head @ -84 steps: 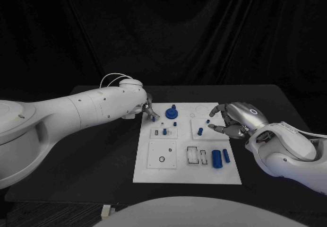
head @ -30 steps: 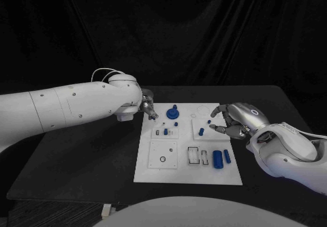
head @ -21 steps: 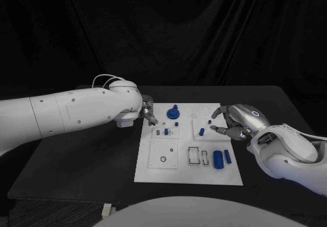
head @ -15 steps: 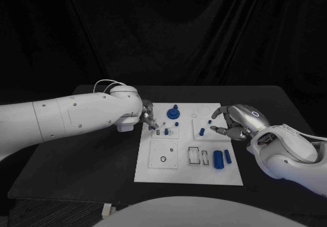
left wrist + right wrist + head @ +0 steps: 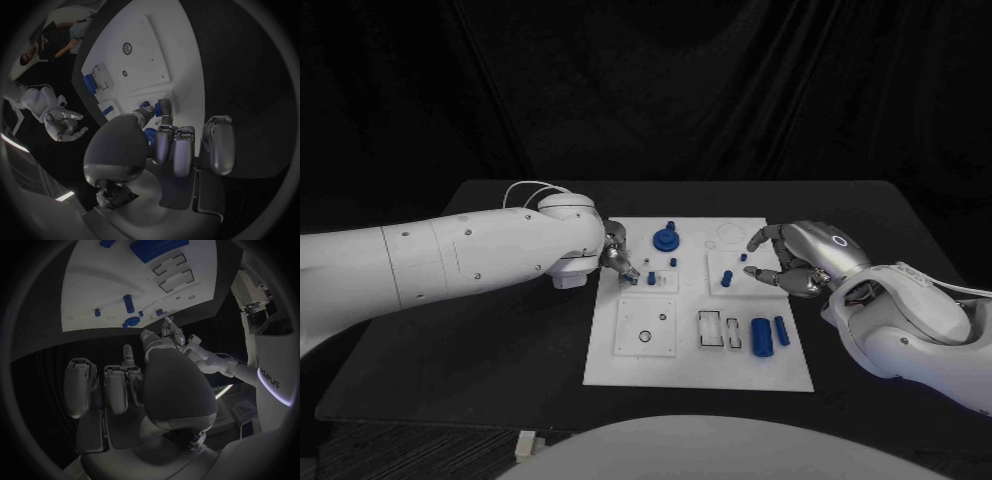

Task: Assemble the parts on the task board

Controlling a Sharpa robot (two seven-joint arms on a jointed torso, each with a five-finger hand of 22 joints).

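While the white board (image 5: 697, 345) lies flat in the middle of the black table (image 5: 488, 340), both hands are seen at its far half, one at each side. The left hand (image 5: 619, 258) is placed over the board's left edge, higher and nearer the robot than it was a moment ago. Its fingers (image 5: 164, 145) are curled down, and a small blue part (image 5: 148, 106) is seen at the fingertips in the left wrist view, held above the board.

The right hand (image 5: 798, 257) is held at the board's right edge, where it has stayed through the earlier frames. Its fingers (image 5: 116, 386) are bent loosely and apart, and nothing is seen in them. A small blue peg (image 5: 724, 280) stands just beside its fingertips, apart from them.

Other parts are unmoved. A round blue piece (image 5: 665, 239) with an upright stem is set near the far edge. Two blue cylinders (image 5: 760, 335) lie side by side near the right edge, on the half nearer the robot, next to two open rectangular slots (image 5: 711, 328). A small dark ring (image 5: 643, 336) lies on the near left square.
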